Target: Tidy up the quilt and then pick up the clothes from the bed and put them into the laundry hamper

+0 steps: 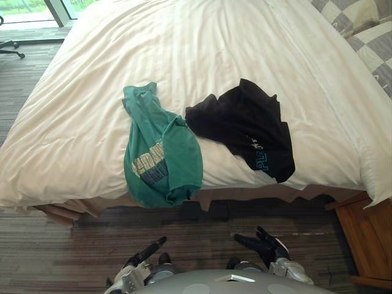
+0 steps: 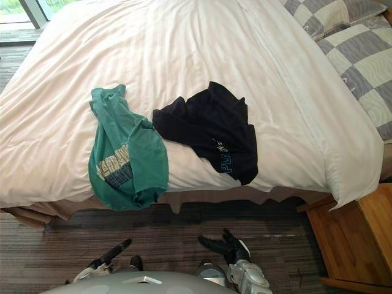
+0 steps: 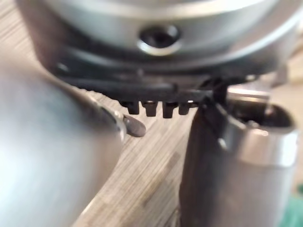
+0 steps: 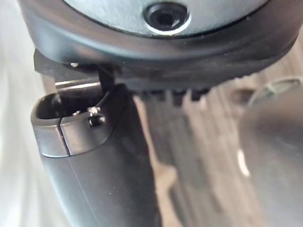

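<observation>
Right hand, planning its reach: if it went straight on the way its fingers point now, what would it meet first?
Likely the carpeted floor below; the right hand points its open fingers mostly downward over carpet. Depth is unclear.

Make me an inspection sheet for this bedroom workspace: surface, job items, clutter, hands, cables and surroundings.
Surface: white quilt spread fairly smooth, with faint creases.
Job's things: green T-shirt hanging over the quilt's near edge; black garment beside it, on the robot's right.
Clutter: nothing seen.
Hands: left hand and right hand both open and empty, low over the carpet.
Cables: nothing seen.
Surroundings: checked pillows far right; wooden nightstand near right; chair base by the window, far left.
</observation>
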`<state>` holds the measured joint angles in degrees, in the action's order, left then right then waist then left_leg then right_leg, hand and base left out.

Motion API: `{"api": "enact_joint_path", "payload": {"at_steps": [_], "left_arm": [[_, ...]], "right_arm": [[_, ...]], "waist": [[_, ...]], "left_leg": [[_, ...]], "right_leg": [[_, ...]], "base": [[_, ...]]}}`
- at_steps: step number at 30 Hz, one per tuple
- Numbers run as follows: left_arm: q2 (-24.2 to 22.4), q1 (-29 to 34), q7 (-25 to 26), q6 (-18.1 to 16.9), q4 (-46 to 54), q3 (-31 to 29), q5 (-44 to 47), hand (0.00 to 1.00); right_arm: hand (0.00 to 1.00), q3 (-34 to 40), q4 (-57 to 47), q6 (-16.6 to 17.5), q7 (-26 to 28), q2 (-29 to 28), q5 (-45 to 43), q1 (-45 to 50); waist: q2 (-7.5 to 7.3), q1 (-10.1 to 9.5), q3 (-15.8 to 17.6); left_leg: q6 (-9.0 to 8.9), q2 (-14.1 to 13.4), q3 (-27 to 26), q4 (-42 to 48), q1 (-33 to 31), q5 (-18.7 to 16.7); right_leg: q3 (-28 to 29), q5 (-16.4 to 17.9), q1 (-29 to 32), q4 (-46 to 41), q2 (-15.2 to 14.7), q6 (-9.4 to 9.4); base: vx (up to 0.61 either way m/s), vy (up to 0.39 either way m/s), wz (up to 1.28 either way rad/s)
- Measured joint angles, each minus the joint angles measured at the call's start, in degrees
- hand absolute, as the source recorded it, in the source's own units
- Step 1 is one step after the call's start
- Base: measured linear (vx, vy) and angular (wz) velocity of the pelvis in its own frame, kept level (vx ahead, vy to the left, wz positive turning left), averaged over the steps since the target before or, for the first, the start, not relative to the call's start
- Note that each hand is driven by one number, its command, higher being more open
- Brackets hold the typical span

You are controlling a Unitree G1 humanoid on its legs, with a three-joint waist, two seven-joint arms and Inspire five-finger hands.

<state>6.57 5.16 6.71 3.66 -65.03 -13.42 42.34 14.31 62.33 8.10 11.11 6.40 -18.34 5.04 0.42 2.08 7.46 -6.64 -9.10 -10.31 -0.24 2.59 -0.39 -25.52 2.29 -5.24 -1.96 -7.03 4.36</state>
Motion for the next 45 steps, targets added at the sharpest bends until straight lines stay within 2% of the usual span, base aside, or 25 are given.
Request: {"api": "enact_joint_path", "payload": {"at_steps": [1,2,4,5,6,7,8,10,13,15,17,19,20,23,25,28,31,35,39,45], "left_arm": [[0.12,1.03,0.96,-1.71,-0.92,-6.32,4.72,1.00],[0.09,1.80,1.18,-2.74,-0.98,-9.70,7.17,1.00],[0.55,4.41,0.59,-9.08,-1.02,-24.28,13.97,1.00],[0.83,4.92,0.46,-11.14,-0.77,-27.41,14.65,1.00],[0.97,5.87,-0.11,-15.12,0.22,-32.05,15.91,1.00],[1.59,8.69,-1.22,-28.15,10.78,-42.27,19.10,1.00],[2.67,9.50,-1.28,-32.23,15.99,-43.89,19.64,1.00],[4.07,10.08,-1.72,-35.68,21.85,-43.98,20.04,1.00],[5.25,9.88,-1.72,-36.78,35.05,-44.42,19.72,1.00],[9.14,8.98,-0.90,-37.37,45.17,-43.70,13.25,1.00],[13.39,7.92,-0.88,-37.31,49.67,-42.29,10.15,1.00],[19.80,5.50,-1.06,-36.87,55.65,-39.59,4.92,1.00],[21.14,4.55,-1.39,-36.59,56.81,-38.65,4.05,1.00],[25.95,-1.60,-3.14,-32.00,59.41,-32.79,-1.18,1.00],[26.23,-5.38,-3.25,-28.38,59.13,-28.10,-4.55,1.00],[27.62,-10.43,-3.86,-22.17,56.02,-16.74,-9.72,1.00],[28.02,-14.25,-5.75,-17.04,52.69,-7.50,-13.70,1.00],[28.05,-16.12,-8.83,-12.65,50.67,-0.49,-16.26,1.00],[28.03,-17.31,-10.31,-10.16,47.52,2.61,-20.56,1.00],[26.64,-19.32,-12.34,-2.79,43.63,8.52,-28.85,1.00]], "right_arm": [[1.00,4.37,0.10,-0.02,-1.78,-0.68,-4.02,1.11],[1.00,6.75,0.39,-0.01,-2.56,-0.78,-5.57,1.49],[1.00,18.81,0.70,0.68,-5.97,-0.49,-10.99,3.21],[1.00,21.73,0.71,1.40,-6.87,-0.13,-12.06,3.75],[1.00,26.43,0.65,3.04,-8.08,0.38,-12.68,4.56],[1.00,38.90,-2.74,9.52,-13.20,2.84,-13.89,7.75],[1.00,42.17,-5.96,12.60,-14.48,3.93,-13.91,8.96],[1.00,44.44,-10.13,15.96,-15.22,5.82,-13.90,9.73],[1.00,46.70,-19.02,17.92,-15.54,8.85,-13.65,8.97],[1.00,44.98,-25.14,19.44,-15.41,13.70,-11.12,7.11],[1.00,42.38,-28.08,19.86,-15.09,16.94,-9.68,5.58],[1.00,37.09,-32.40,19.82,-14.07,20.90,-6.48,2.75],[1.00,35.42,-33.52,19.70,-13.87,21.52,-5.70,2.12],[1.00,24.50,-37.78,16.79,-12.11,24.77,-1.63,-2.38],[1.00,17.67,-38.27,14.37,-11.29,26.10,1.19,-5.47],[1.00,6.18,-38.26,9.55,-9.96,26.15,5.00,-10.47],[1.00,-0.59,-38.26,7.63,-9.01,26.15,6.28,-13.21],[1.00,-2.86,-38.99,7.36,-8.01,26.09,6.16,-14.95],[1.00,-3.17,-43.21,7.23,-7.63,24.24,4.95,-14.71],[1.00,-6.00,-48.20,6.73,-5.64,19.99,4.48,-10.84]], "waist": [[-0.52,-0.40,-0.32],[-0.72,-0.40,-0.47],[-1.24,-0.39,-1.05],[-1.16,-0.40,-1.14],[-1.07,-0.21,-1.66],[-1.19,-0.40,-3.65],[-1.17,-0.42,-4.68],[-0.88,-0.43,-5.82],[-0.45,-0.46,-7.15],[-0.40,-0.54,-7.69],[-0.36,-0.61,-7.69],[-0.38,-0.59,-7.71],[-0.39,-0.53,-7.74],[-0.13,-0.37,-7.90],[0.40,-0.44,-7.53],[0.39,-0.38,-6.12],[0.00,-0.24,-5.08],[-0.71,0.39,-4.09],[-0.89,1.51,-3.93],[-0.88,2.42,-3.91]], "left_leg": [[0.00,0.37,-0.13,-0.08,0.00,0.00],[0.00,0.57,-0.14,-0.15,0.01,0.00],[0.11,1.34,-0.33,-1.30,0.71,0.29],[0.17,1.51,-0.37,-1.80,0.94,0.48],[0.27,1.74,-0.54,-2.64,1.03,0.59],[0.57,2.20,-0.80,-4.83,1.87,1.00],[0.50,2.20,-0.89,-4.83,1.90,0.95],[0.37,2.21,-0.98,-4.83,1.95,1.03],[0.36,2.23,-1.06,-4.81,1.97,1.01],[0.37,2.17,-1.70,-4.72,1.99,1.02],[0.40,2.16,-2.05,-4.61,1.91,1.00],[0.37,2.19,-2.52,-4.59,1.87,1.03],[0.37,2.21,-2.57,-4.58,1.90,1.03],[0.46,2.22,-3.55,-4.10,1.69,0.97],[0.46,2.23,-4.18,-3.84,1.63,0.90],[0.61,2.06,-4.98,-2.74,2.09,0.69],[0.83,2.04,-6.30,-2.63,3.50,0.24],[0.84,1.98,-8.50,-1.53,5.10,-1.56],[0.63,2.31,-10.56,-0.83,6.25,-2.92],[0.23,2.05,-13.10,-0.86,7.27,-3.87]], "right_leg": [[0.33,-0.04,0.10,-0.01,-0.37,0.12],[0.40,-0.04,0.09,-0.03,-0.58,0.14],[0.79,-0.06,0.04,-0.13,-1.28,0.22],[0.82,-0.05,0.01,-0.19,-1.43,0.26],[0.80,0.03,0.13,-0.14,-1.61,0.71],[0.90,0.21,0.10,-0.06,-1.94,1.94],[1.02,0.30,0.11,-0.06,-1.94,2.06],[1.20,0.31,0.13,-0.06,-1.91,2.06],[1.71,0.38,0.42,-0.07,-1.82,1.93],[2.59,0.49,1.06,-0.32,-1.75,1.73],[3.15,0.53,1.72,-0.79,-1.77,1.66],[4.04,0.42,2.34,-1.05,-1.79,1.73],[4.12,0.37,2.39,-1.06,-1.80,1.80],[5.80,0.24,3.43,-1.44,-1.75,1.99],[7.89,0.22,4.31,-1.83,-1.69,1.98],[11.84,0.19,4.42,-1.98,-1.49,1.93],[14.25,0.18,4.15,-2.13,-1.44,1.92],[17.70,0.18,4.06,-3.11,-1.48,1.92],[19.82,0.16,3.84,-3.13,-1.83,1.95],[21.28,-0.20,3.69,-2.79,-2.16,2.12]], "base": [[-0.02,0.060,-0.03],[-0.02,0.069,0.00],[-0.02,0.071,0.01],[-0.02,0.049,0.02],[-0.02,0.051,0.04],[-0.01,0.043,0.02],[0.00,0.034,-0.01],[0.01,0.003,-0.04],[0.00,0.004,-0.08],[-0.02,0.005,-0.16],[-0.02,0.006,-0.16],[-0.01,0.010,-0.16],[0.00,0.009,-0.10],[0.02,0.012,-0.19],[0.02,0.012,-0.19],[0.02,0.001,-0.21],[0.02,0.010,-0.30],[0.02,0.038,-0.29],[0.02,0.055,-0.25],[0.00,0.014,-0.13]]}}
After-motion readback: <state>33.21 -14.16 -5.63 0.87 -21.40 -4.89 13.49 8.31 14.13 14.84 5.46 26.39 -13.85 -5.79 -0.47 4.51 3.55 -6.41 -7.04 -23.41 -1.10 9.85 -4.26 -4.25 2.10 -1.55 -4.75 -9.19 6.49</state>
